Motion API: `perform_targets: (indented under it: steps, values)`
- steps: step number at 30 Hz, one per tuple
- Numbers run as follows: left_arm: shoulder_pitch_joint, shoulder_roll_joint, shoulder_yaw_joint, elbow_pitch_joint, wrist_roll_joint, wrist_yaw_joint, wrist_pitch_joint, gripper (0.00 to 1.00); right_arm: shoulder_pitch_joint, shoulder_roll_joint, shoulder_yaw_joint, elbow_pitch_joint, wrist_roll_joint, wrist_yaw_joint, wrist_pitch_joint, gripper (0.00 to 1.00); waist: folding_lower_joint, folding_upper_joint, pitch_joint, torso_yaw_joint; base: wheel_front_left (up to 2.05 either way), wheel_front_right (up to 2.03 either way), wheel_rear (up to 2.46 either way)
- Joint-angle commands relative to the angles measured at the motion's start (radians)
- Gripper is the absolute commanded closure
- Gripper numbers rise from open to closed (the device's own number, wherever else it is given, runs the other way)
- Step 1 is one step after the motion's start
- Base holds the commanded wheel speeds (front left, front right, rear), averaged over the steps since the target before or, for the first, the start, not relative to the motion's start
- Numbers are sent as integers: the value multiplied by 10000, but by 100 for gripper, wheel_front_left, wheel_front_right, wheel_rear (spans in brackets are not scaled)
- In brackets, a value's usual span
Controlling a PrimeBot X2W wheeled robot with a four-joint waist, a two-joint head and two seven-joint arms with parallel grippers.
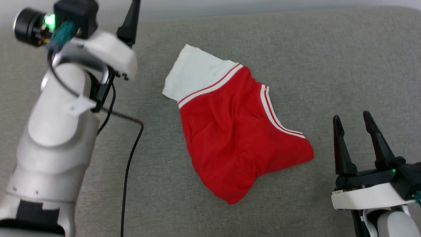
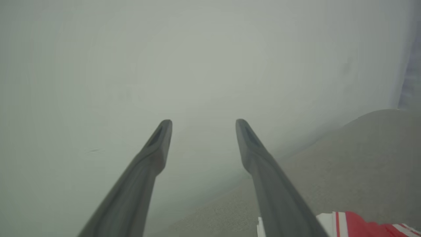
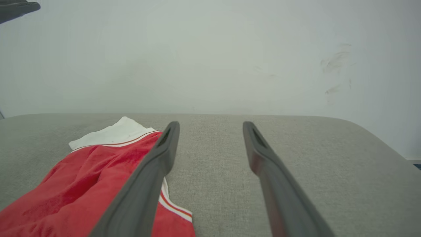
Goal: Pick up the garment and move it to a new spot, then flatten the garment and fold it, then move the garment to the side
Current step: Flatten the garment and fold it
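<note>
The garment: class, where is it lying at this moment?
In the head view the garment lies crumpled at the middle of the grey cushion, between the black cable on its left and the open right gripper on its right, touching neither.

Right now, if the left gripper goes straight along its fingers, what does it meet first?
Probably the pale wall: the left gripper points past the grey cushion, with nothing between, though depth is unclear.

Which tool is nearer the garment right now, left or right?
Right, it seems. The right tool sits low and open, just off the red right-hand edge of the garment. The left tool is raised beyond its white end, open, aimed at the wall.
</note>
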Motion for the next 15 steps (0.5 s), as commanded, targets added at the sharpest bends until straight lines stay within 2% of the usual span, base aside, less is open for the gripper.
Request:
perform_targets:
  steps: [1, 4, 8, 15]
  values:
    - [-243, 135, -228, 119, -152, -7, 204, 0, -144, 16, -9, -47, 58, -7, -23, 0, -3, 0, 358, -314, 0, 0, 0]
    - [-1211, 367, -1358, 649, -1204, -10, 1470, 0, -274, 14, -22, -113, 102, -7, -23, 0, -3, 0, 629, -474, 0, 0, 0]
    - [-2270, 733, -2833, 1210, -2726, -4, 3680, 0, -488, 17, 1, -175, 163, -7, -23, 0, -3, 0, 1020, -648, 0, 0, 0]
    - [-3556, 1476, -5299, 1366, -4976, -5, 7065, 0, -885, 16, 90, -261, 236, -7, -23, 0, -3, 0, 1746, -894, 0, 0, 0]
